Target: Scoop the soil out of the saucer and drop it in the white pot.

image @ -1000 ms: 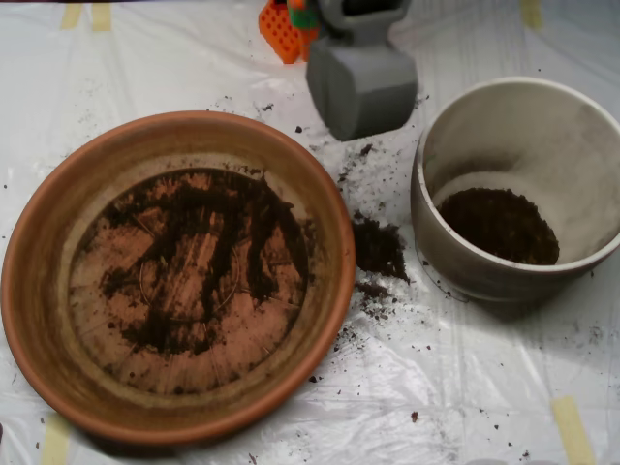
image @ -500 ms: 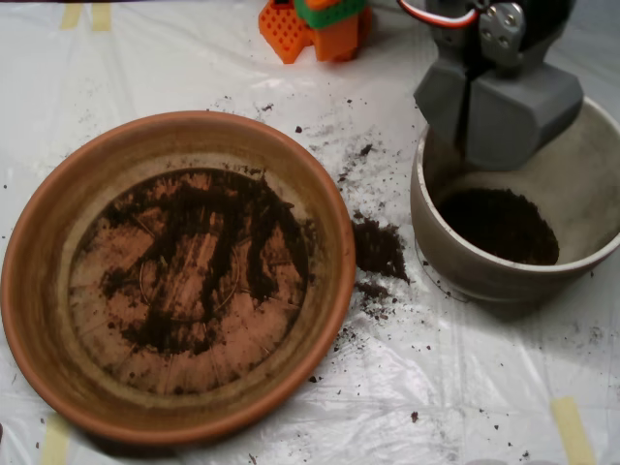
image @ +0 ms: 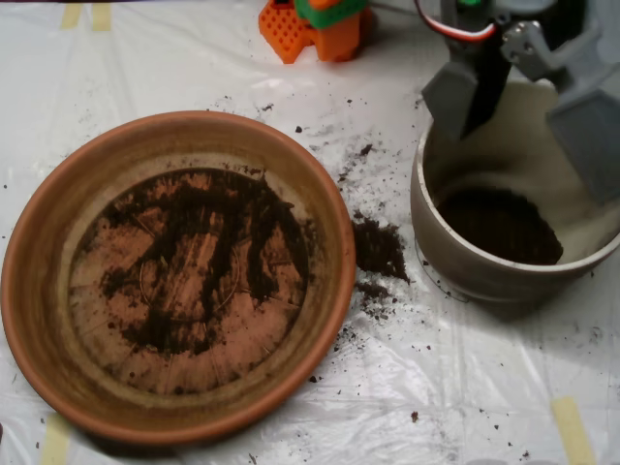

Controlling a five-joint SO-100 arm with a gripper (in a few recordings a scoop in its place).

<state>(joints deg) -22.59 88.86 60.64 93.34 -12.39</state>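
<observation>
Your grey clamshell scoop [image: 528, 107] hangs over deep off-white ceramic pot [image: 455, 262], halves spread wide apart. Dark crumbly soil [image: 499, 225] sits in pot bottom; thin smears stay in large terracotta saucer [image: 58, 203]; spilled clump lies between both on white plastic sheet [image: 465, 387].

The plastic-covered tabletop [image: 465, 387] carries the saucer [image: 39, 320], the white pot [image: 436, 242], and spilled soil [image: 378, 247] between them.

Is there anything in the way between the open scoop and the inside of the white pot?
Nothing visible is. The gripper hangs open right over the white pot, whose mouth is uncovered, with soil already at the bottom. The only stray thing is a spilled clump on the plastic sheet, outside the pot.
</observation>
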